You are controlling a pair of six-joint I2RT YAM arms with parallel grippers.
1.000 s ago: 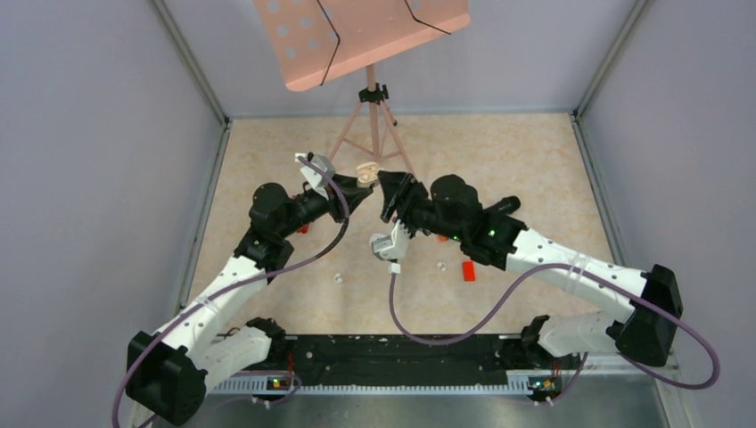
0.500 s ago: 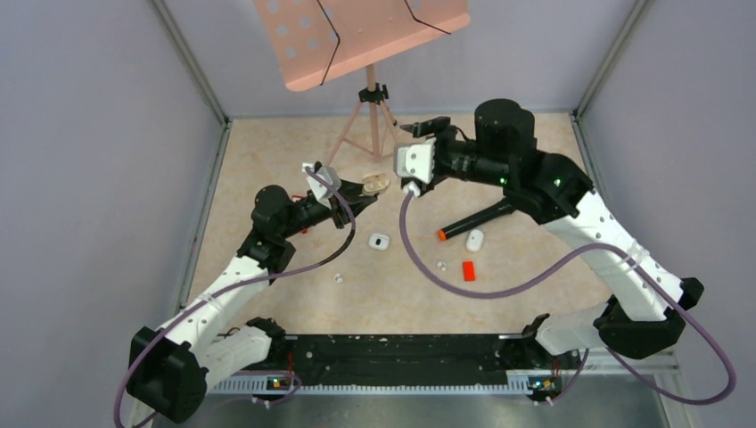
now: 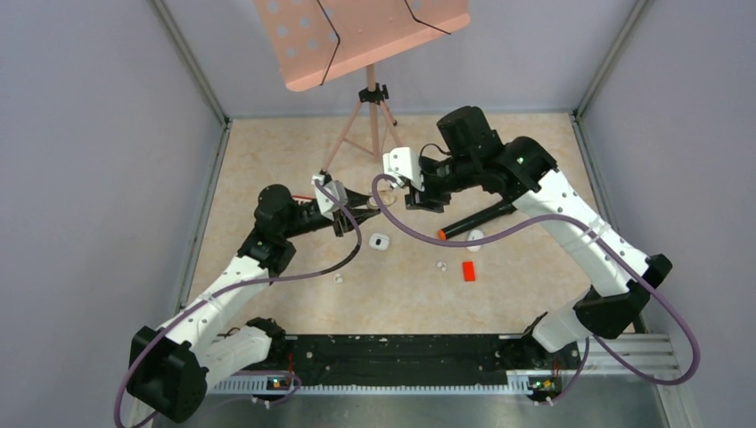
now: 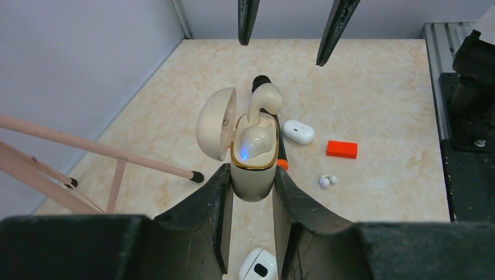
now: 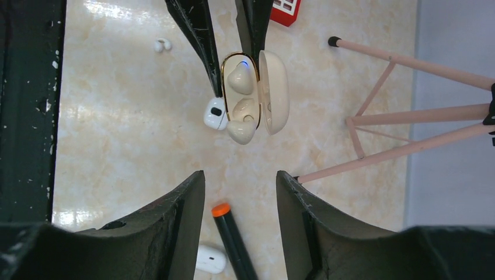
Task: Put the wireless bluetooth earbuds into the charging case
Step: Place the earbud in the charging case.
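Observation:
My left gripper (image 4: 252, 175) is shut on the cream charging case (image 4: 252, 169) and holds it upright above the table, its lid (image 4: 215, 123) open to the left. One cream earbud (image 4: 255, 140) sits in the case by a blue light. A second earbud (image 4: 264, 102) sticks up, half in. My right gripper (image 5: 240, 181) is open and empty, apart from the case (image 5: 240, 96) and facing its open top. In the top view the left gripper (image 3: 359, 200) and right gripper (image 3: 421, 198) meet at mid-table. A tiny white earbud pair (image 4: 327, 181) lies on the table.
Two white pebble cases (image 3: 380, 242) (image 3: 474, 239), a black marker with an orange tip (image 3: 468, 221), a red block (image 3: 469, 271) and loose earbuds (image 3: 440, 265) (image 3: 338, 277) lie on the table. The pink music stand (image 3: 361, 36) and its tripod legs (image 3: 374, 134) stand behind.
The right gripper pulled away from the case, rose and swung back, then came down somewhat toward it. The left gripper kept hold of the case and drew it slightly nearer.

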